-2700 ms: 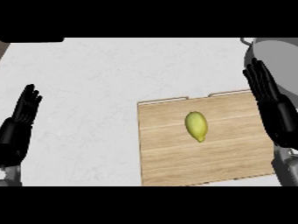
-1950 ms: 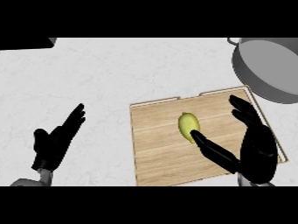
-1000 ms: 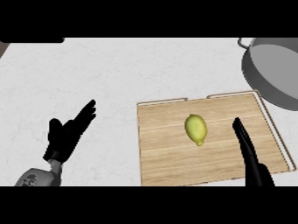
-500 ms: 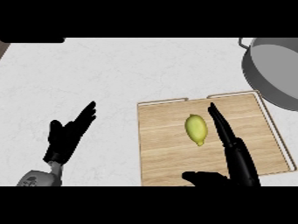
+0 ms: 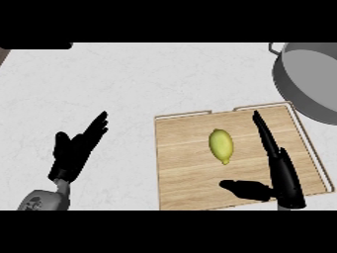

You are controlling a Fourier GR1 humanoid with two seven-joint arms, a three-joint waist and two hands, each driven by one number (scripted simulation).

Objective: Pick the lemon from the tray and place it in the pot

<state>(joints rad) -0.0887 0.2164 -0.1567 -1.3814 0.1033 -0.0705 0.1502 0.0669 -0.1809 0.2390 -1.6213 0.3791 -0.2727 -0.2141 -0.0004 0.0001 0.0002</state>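
Fingers (image 5: 267, 141) of right hand (image 5: 284, 175) straight, holding nothing, beside lemon (image 5: 221, 145) on tray (image 5: 186, 173); pot (image 5: 320, 81) w/ nothing visible inside.

Lemon (image 5: 221, 145) lies on tray (image 5: 186, 173); pot (image 5: 322, 81) behind-right.

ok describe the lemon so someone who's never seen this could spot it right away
Find the wooden tray on the white counter, below and left of the grey pot. The lemon lies near the tray's middle, just left of the right hand. It is the only yellow-green oval there, and the only thing lying on the tray.
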